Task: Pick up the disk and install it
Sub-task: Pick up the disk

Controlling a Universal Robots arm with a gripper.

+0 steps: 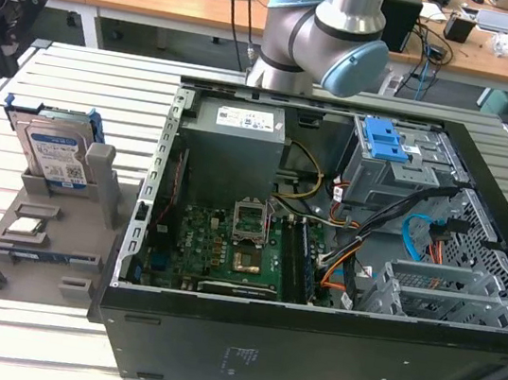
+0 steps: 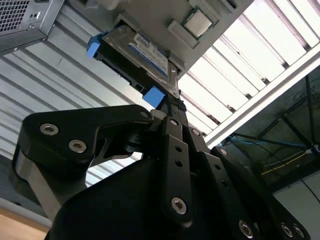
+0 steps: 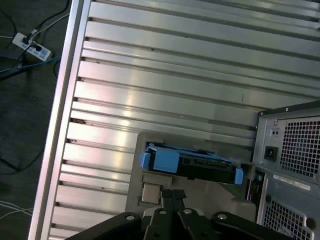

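The disk (image 1: 54,153), a silver drive with a white-and-blue label in a blue bracket, stands on edge in a grey holder (image 1: 35,243) on the slatted table, at the exterior view's left of the open computer case (image 1: 322,248). Both wrist views look at it from a distance: the disk (image 2: 132,50) shows its label in the second wrist view, and the disk (image 3: 190,164) is seen edge-on in the first. My gripper (image 2: 175,106) (image 3: 172,194) hangs well apart from it, its black fingers shut together with nothing between them.
A small square silver chip (image 2: 198,22) (image 3: 149,192) lies in the same holder. Inside the case are a motherboard (image 1: 236,245), cables and a blue-latched drive cage (image 1: 385,143). My arm (image 1: 326,29) rises behind the case. The table edge (image 3: 65,125) drops to a floor with cables.
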